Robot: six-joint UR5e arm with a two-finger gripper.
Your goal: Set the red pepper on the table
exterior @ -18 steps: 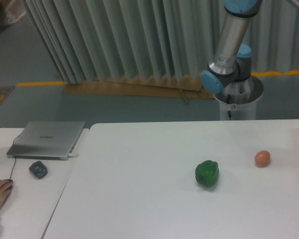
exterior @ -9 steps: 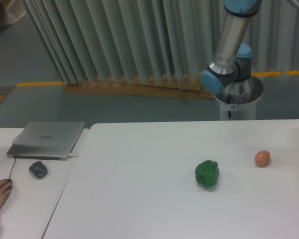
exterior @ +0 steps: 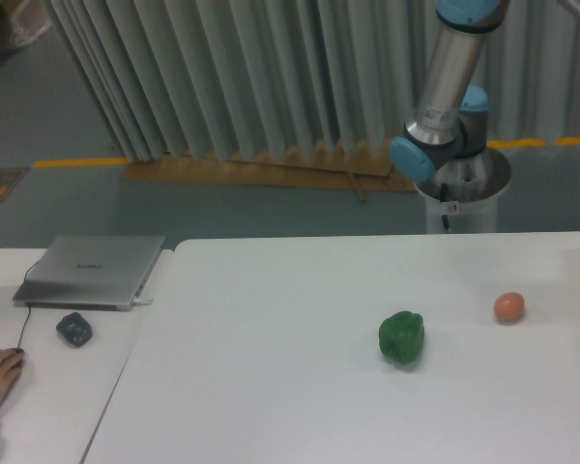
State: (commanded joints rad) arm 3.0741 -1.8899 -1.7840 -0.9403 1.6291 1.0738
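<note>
No red pepper or gripper can be seen yet, so its jaws can't be judged; only the arm (exterior: 451,92) shows above the table (exterior: 271,387), and probably the pepper isn't being carried in.

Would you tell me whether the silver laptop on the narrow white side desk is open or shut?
Shut. The silver laptop lies flat on the narrow white desk, lid down, with no screen or keyboard showing.

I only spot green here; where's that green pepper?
The green pepper sits right of centre on the table, just left of the orange ball.
</note>
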